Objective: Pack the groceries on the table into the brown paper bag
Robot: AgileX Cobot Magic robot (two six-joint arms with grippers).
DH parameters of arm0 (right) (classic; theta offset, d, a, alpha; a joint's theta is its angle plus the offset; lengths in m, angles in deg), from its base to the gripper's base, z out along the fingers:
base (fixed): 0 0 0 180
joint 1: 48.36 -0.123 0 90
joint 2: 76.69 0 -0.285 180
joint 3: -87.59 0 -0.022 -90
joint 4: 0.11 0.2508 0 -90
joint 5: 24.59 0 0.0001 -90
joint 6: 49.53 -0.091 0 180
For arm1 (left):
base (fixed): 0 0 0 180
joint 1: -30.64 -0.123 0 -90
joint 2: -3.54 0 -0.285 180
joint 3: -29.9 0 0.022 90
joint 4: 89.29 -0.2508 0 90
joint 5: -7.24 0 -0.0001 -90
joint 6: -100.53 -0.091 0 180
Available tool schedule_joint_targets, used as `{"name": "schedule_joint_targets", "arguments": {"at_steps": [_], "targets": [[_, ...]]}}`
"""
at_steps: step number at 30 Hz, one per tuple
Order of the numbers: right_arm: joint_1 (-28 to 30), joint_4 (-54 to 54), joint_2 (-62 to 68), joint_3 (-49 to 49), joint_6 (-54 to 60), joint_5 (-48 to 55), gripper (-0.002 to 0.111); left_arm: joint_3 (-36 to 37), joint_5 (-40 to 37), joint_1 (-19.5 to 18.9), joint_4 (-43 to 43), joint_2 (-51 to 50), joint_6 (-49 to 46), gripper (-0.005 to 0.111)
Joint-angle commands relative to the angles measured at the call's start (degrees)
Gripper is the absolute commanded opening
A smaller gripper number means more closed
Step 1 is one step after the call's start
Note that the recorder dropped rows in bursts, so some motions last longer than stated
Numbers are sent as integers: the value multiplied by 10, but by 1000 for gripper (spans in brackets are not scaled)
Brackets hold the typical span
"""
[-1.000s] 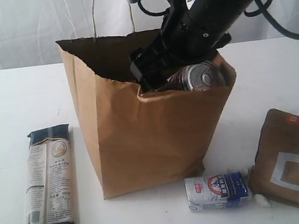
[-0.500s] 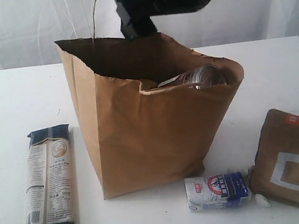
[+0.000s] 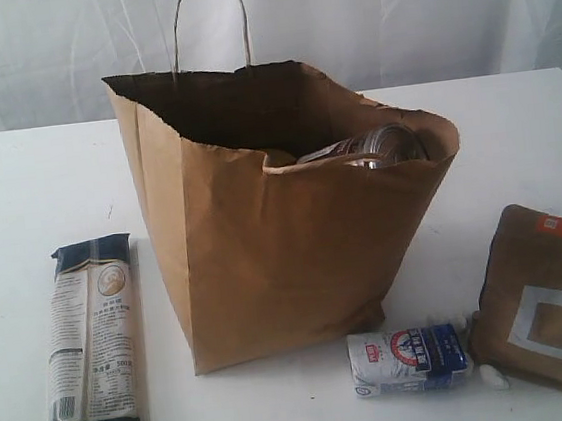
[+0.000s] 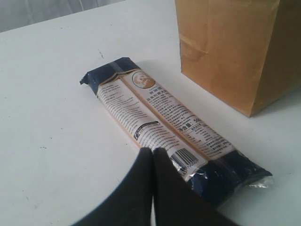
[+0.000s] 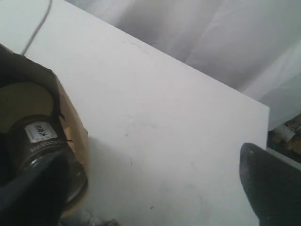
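The brown paper bag [image 3: 274, 241] stands open in the middle of the table [image 3: 27, 187]. The silver can [image 3: 375, 145] lies inside it near the rim and also shows as the can [image 5: 40, 141] in the right wrist view. My right gripper [image 5: 150, 186] hangs high above the table beside the bag, open and holding nothing. The dark-blue noodle packet [image 3: 90, 351] lies left of the bag. My left gripper [image 4: 153, 151] is shut and empty over one end of the noodle packet [image 4: 164, 122]. The white-blue packet [image 3: 409, 360] and the brown pouch [image 3: 547, 298] lie at the front right. Jar and bottle are hidden.
The bag's twisted handle [image 3: 209, 22] sticks up at the back. A white curtain [image 3: 390, 8] hangs behind the table. The table's far edge [image 5: 263, 110] runs close to my right gripper.
My right arm rose out of the bag and left the exterior view through the top. The can stayed in the bag. Nothing else moved, except the bag's right side, which shifted outward.
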State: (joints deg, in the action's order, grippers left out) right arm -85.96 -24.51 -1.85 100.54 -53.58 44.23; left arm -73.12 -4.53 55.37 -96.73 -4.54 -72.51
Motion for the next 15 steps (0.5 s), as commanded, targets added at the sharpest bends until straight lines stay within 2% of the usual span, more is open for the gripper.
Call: {"name": "schedule_joint_targets", "arguments": {"at_steps": [1,8,15], "targets": [[0,-10,-29,-8,19,12,89,2,1,-1,-1,3,5,0],[0,-31,-42,-15,54,12,89,2,1,-1,-1,3,5,0],[0,-82,-62,-95,54,12,89,2,1,-1,-1,3,5,0]]}}
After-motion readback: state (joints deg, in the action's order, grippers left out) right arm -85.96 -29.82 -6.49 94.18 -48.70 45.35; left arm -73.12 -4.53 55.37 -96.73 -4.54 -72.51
